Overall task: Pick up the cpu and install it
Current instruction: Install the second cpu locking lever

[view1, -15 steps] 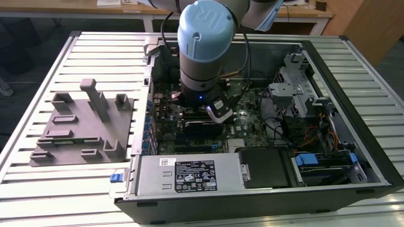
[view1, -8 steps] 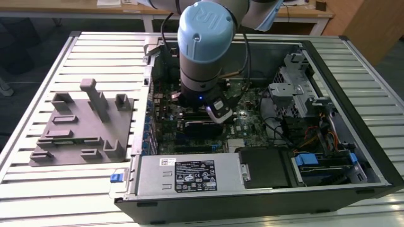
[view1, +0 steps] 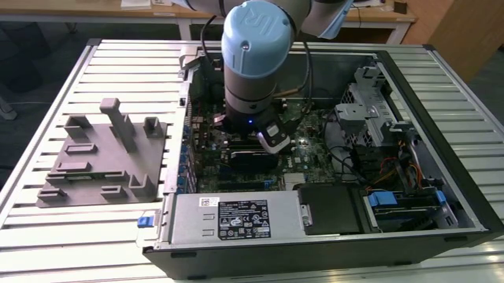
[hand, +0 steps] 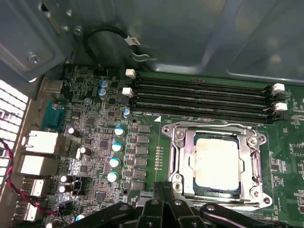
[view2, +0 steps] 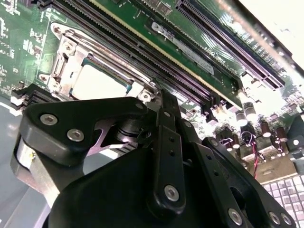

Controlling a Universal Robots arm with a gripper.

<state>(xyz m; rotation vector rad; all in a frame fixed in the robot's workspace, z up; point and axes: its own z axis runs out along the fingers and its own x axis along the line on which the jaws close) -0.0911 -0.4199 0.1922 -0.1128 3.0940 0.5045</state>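
The cpu point(hand: 216, 161), a silvery square chip, lies flat inside the metal-framed socket point(hand: 176, 161) on the green motherboard point(hand: 90, 123). In the second wrist view the cpu point(view2: 99, 83) sits in the same frame, just past the gripper's tip. My black gripper point(hand: 166, 190) hangs over the board close beside the socket, its fingers together and nothing held between them. In the exterior view the gripper point(view1: 268, 141) reaches down into the open computer case point(view1: 441, 118) under the blue-grey arm point(view1: 256, 53).
Black memory slots point(hand: 199, 97) run alongside the socket. A grey moulded fixture point(view1: 102, 159) stands on the slatted table at the exterior view's left. The power supply point(view1: 236, 218) fills the case's near side, with drive bays and cables point(view1: 378, 135) at the right.
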